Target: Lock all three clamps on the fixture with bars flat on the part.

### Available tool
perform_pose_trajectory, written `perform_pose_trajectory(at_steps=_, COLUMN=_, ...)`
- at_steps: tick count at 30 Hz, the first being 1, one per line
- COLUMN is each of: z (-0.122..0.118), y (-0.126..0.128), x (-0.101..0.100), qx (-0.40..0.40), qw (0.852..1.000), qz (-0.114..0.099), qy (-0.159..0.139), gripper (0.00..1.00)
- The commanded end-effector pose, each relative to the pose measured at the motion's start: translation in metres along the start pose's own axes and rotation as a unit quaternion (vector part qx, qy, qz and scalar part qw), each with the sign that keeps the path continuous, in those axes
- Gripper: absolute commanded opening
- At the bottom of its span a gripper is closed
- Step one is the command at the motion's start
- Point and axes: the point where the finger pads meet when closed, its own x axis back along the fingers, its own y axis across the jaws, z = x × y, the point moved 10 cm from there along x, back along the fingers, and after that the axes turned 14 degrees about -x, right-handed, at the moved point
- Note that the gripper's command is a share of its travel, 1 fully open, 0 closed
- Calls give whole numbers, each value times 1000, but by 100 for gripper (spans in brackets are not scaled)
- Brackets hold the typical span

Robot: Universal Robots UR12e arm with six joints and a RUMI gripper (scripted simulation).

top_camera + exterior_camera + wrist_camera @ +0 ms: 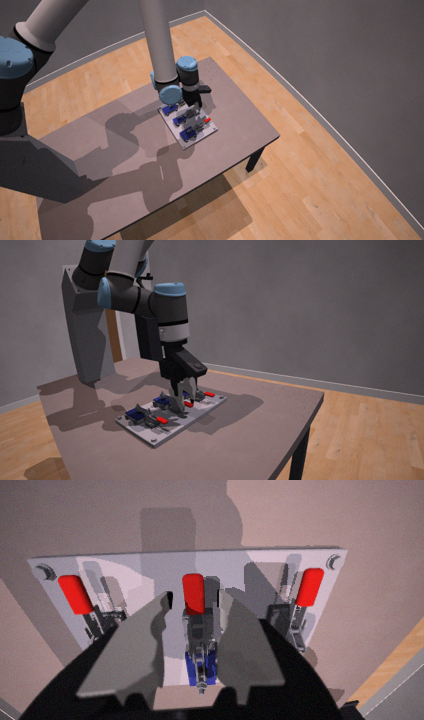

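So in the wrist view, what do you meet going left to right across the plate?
Left red handle → left finger → middle red handle → right finger → right red handle, all over the grey plate.

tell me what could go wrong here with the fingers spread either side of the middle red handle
1. The gripper is open and astride the middle handle, gripping nothing; lifting away now could leave a handle that looks down but isn't locked.
2. Its fingers hang low over the fixture plate, so a sideways move might snag the middle clamp.
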Motion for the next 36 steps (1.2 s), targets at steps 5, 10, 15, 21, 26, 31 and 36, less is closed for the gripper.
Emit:
perform_pose_trajectory(at_steps=5, z=0, y=0, x=0, qx=0, qw=1000, qz=0, qy=0, gripper=28)
perform_pose_trajectory(at_steps=10, z=0, y=0, x=0, qx=0, qw=1000, qz=0, qy=0, gripper=28)
perform_pose_trajectory(at_steps=15, z=0, y=0, x=0, qx=0, qw=1000, qz=0, qy=0, gripper=28)
perform_pose_trajectory(at_steps=21, z=0, y=0, x=0, qx=0, qw=1000, qz=0, qy=0, gripper=28)
perform_pose_trajectory(at_steps=26, z=0, y=0, x=1, qx=0, qw=1000, qz=0, qy=0, gripper=28)
perform_pose_trajectory(at_steps=31, z=0, y=0, x=5, qx=0, qw=1000, qz=0, qy=0, gripper=28)
perform_pose_trajectory(at_steps=36, z=0, y=0, x=17, qx=0, qw=1000, qz=0, qy=0, gripper=28)
